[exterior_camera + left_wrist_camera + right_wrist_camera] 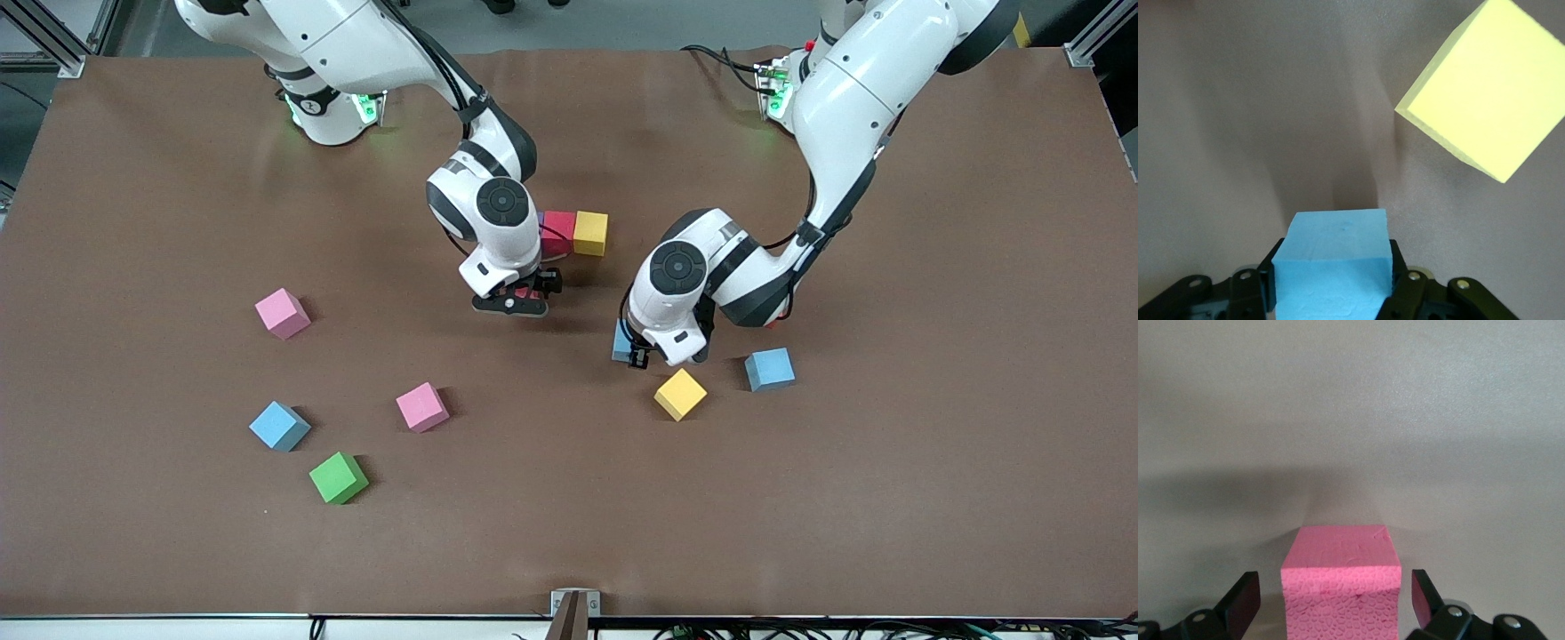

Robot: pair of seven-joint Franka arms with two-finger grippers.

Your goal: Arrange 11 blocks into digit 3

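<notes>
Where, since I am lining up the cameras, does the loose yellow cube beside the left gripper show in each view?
Front view: yellow cube on the table, just beside the left gripper.
Left wrist view: large, cut off at the picture's edge.
Right wrist view: not in it.
Shared landmark: the light blue cube held in the left gripper.

Brown matte table cover (933,498) fills nearly everything, lightly creased. Aluminium frame posts (53,36) at the corners by the arm bases. Grey floor (640,22) along that edge. White table edge, cables (800,629) and metal bracket (575,613) nearest the front camera. Even overhead light, soft shadows.
</notes>
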